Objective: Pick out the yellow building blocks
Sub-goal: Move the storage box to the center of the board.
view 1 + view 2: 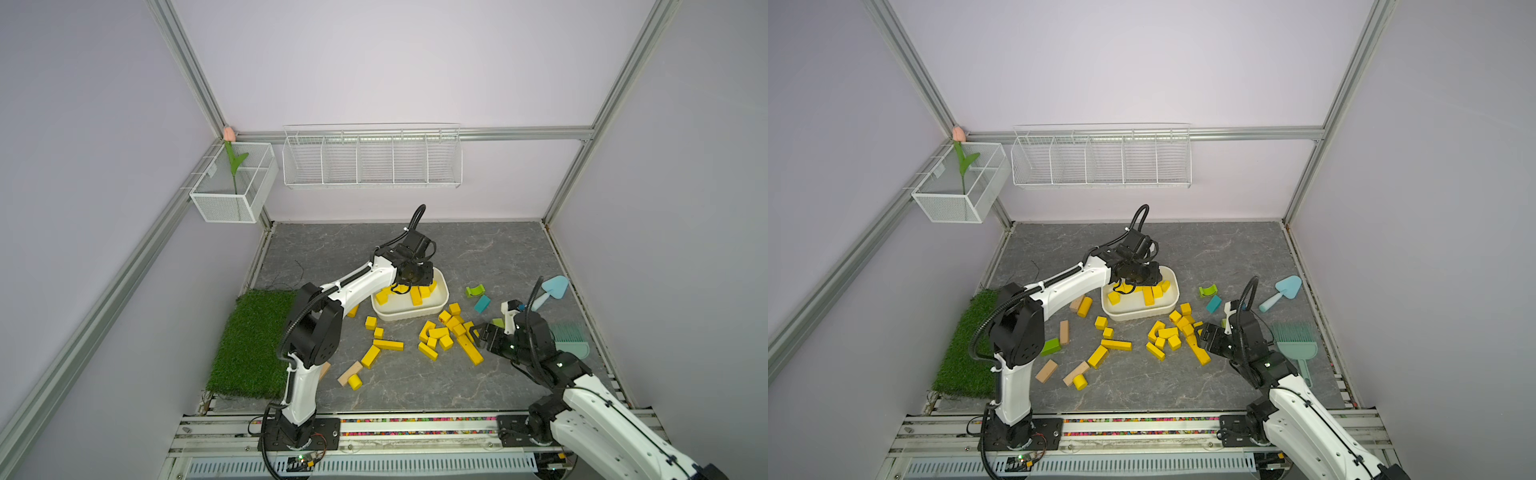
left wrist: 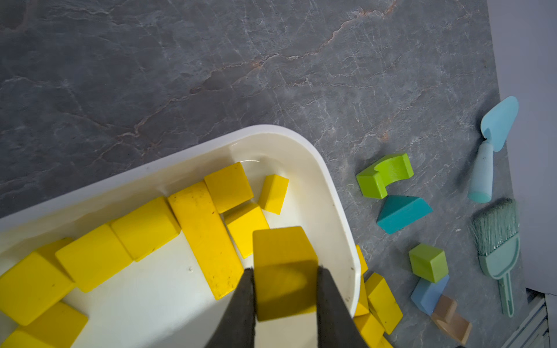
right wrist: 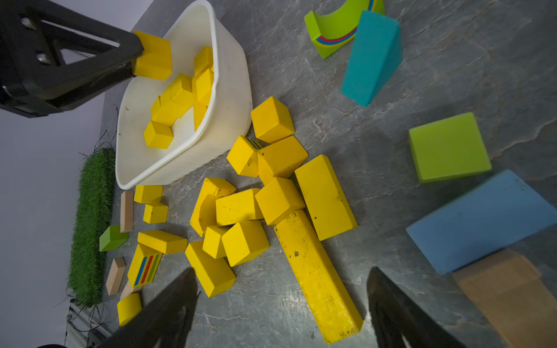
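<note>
The left arm rises from its base at the near edge, folds at a black elbow and sends its white forearm out toward the far middle of the worktop. Its wrist bends down, so the left pincer points below at a clear tilt. Its 2 dark fingers stand close together, clamped on opposite faces of 1 yellow block, which is held off the worktop. The right arm reaches low from its base at the near right, forearm angled inward. The right pincer hangs just above the worktop, tilted forward, its 2 jaws spread wide apart.
</note>
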Controlling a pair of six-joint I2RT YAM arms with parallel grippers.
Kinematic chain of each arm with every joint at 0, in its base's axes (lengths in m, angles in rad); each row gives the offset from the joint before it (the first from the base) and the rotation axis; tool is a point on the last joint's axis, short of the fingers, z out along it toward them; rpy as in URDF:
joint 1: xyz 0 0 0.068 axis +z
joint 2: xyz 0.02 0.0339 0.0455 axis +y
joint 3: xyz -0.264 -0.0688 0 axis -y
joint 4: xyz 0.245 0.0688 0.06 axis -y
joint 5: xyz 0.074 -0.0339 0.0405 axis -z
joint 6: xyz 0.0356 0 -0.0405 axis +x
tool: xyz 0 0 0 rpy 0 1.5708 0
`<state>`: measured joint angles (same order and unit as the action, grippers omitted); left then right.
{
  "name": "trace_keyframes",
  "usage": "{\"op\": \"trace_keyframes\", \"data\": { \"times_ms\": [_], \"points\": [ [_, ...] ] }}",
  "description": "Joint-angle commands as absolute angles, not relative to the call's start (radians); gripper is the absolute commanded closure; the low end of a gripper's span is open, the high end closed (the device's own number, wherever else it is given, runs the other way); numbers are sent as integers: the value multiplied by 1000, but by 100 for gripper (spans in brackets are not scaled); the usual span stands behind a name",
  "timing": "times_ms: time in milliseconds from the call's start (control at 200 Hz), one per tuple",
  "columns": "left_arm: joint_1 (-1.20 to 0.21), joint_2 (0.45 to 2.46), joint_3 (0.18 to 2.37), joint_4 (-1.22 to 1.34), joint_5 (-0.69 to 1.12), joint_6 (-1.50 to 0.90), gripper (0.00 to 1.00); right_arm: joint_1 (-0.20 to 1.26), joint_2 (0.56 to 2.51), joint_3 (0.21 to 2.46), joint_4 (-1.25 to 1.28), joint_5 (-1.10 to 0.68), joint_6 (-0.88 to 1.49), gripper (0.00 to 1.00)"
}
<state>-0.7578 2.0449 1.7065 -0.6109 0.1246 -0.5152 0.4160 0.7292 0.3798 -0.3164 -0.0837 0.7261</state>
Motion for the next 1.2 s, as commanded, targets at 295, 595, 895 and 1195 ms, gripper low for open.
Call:
{"op": "trace_keyframes", "data": {
  "times_ms": [295,595,895,1195],
  "points": [
    [-802,2163,1842,-657,153,-538,100,403,688,358,-288,-91,732,11],
    [-802,2201,1853,-652,165,-555,100,397,678,354,-289,-95,734,11],
    [-802,2225,1872,-679,139,-560,100,394,676,351,-287,-99,734,11],
    [-802,2268,1943,-729,92,-554,100,391,666,348,-287,-101,733,11]
  ]
}}
